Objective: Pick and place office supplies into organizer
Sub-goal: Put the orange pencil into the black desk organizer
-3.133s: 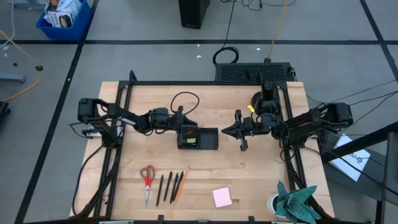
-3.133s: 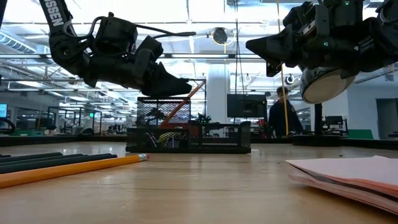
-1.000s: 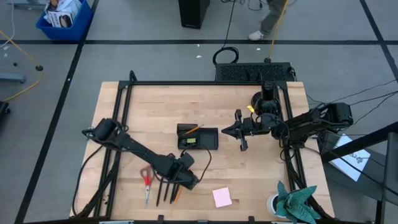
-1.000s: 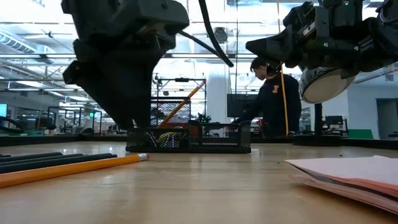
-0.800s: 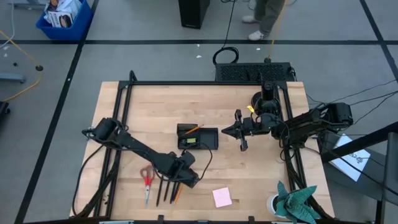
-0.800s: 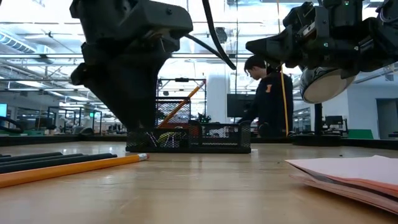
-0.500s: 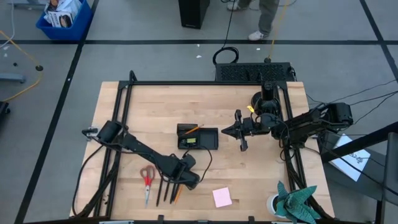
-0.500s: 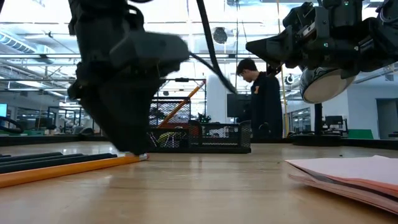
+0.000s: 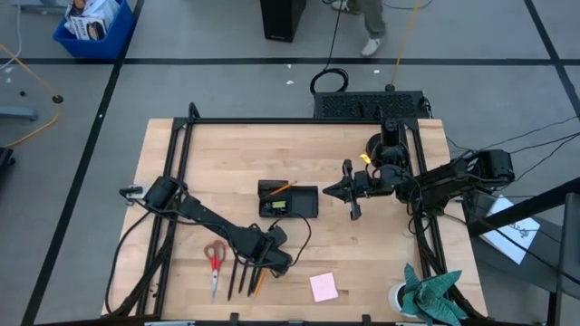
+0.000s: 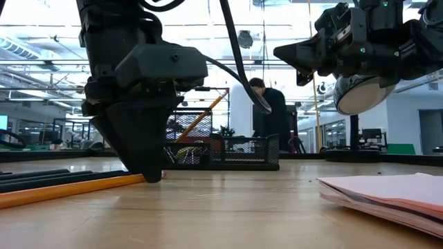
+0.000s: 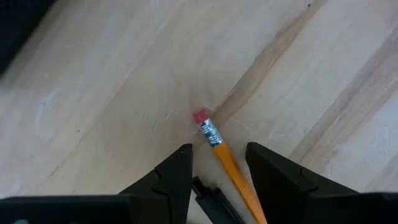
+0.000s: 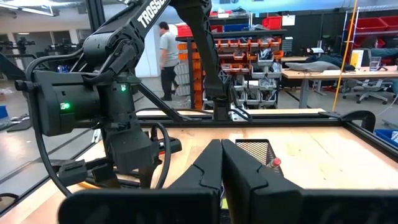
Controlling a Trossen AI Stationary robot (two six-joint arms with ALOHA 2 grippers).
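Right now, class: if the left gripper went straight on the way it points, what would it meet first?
The left gripper, fingers open and pointing down, would likely meet the orange pencil lying between them, near its eraser end, then the table. A dark pen lies just beside.

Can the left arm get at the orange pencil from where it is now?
Probably yes. The left gripper is low over the pencil, jaws open on either side of its eraser end. Nothing lies between them, though a dark pen lies right beside it.

Robotics lab or workshop: parts-bin shelving [image 12: 239,46], workbenches [image 12: 311,70], open industrial ceiling, taped concrete floor [image 9: 217,86].
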